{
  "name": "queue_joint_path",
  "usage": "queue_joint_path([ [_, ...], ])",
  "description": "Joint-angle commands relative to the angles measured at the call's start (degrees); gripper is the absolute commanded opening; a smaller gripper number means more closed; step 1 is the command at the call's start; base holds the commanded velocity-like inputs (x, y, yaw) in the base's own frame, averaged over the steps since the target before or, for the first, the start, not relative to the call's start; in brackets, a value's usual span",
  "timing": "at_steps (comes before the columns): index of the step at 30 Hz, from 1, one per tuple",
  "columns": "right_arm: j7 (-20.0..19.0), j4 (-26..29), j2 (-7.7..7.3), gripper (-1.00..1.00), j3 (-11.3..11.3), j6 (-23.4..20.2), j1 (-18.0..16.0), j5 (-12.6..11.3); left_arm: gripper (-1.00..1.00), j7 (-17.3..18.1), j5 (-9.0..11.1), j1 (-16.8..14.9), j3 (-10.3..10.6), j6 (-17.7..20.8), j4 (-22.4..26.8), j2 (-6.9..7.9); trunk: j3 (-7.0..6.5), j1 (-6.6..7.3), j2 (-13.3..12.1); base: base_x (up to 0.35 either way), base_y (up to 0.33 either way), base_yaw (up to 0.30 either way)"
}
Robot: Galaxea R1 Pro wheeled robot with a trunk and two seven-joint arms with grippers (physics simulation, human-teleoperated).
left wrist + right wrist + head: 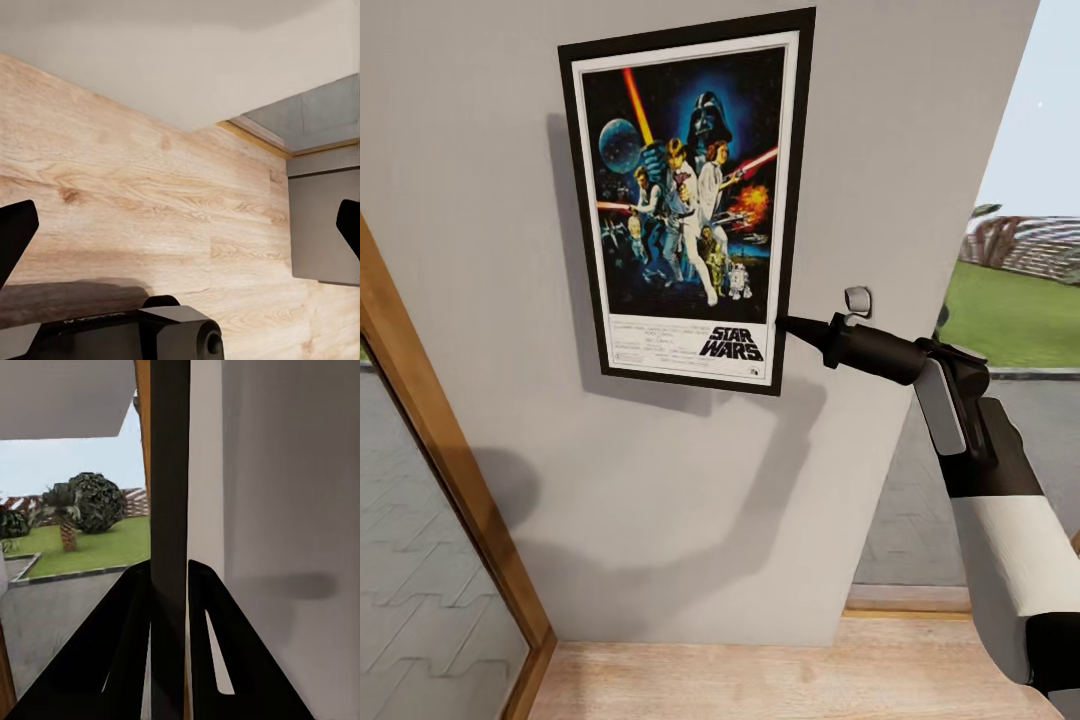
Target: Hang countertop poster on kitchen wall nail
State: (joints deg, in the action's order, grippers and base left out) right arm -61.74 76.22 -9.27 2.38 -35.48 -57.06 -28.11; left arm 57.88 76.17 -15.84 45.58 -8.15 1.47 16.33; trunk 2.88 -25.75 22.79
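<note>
The poster (685, 190) stands upright, slightly tilted, a little off the grey wall (660, 500), with its Star Wars logo at the bottom. My right gripper (785, 325) is shut on the lower right edge of its black frame. In the right wrist view both fingers (131, 615) press on that frame edge (169, 472), which runs straight up between them. In the left wrist view my left gripper (180, 232) is open, with nothing between its fingers, and points down at the wooden floor (135, 187). The wall nail is hidden, and the kitchen countertop is out of view.
A wooden frame with glass (430, 430) slants along the left. The wall ends on the right, where a lawn (1010, 310) and paving lie outside. Wooden floor (780, 680) runs along the wall's foot. A grey block (322, 225) stands on the floor near the left gripper.
</note>
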Motion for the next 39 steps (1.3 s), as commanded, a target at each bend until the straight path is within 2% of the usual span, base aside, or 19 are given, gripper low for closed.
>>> queue_joint_path([
  [1, -0.1, 0.0, -0.05, -1.00, 0.1, -0.6, -0.1, -0.5, 1.00, 0.0, 0.3, 0.0, 0.5, -0.5, 0.0, 0.02, 0.13, -0.04, 0.1, 0.000, 0.000, 0.000],
  [20, 0.0, -0.1, -0.05, -1.00, 0.2, -0.8, -0.9, -0.5, 1.00, 0.0, 0.3, 0.0, 0.5, -0.5, 0.0, 0.02, 0.13, -0.04, 0.1, 0.001, 0.000, 0.000],
  [39, -0.1, -0.2, -0.05, -1.00, 0.3, -0.7, -0.9, -0.5, 1.00, 0.0, 0.3, -0.1, 0.4, -0.5, 0.0, 0.02, 0.13, -0.04, 0.1, 0.150, 0.000, 0.000],
])
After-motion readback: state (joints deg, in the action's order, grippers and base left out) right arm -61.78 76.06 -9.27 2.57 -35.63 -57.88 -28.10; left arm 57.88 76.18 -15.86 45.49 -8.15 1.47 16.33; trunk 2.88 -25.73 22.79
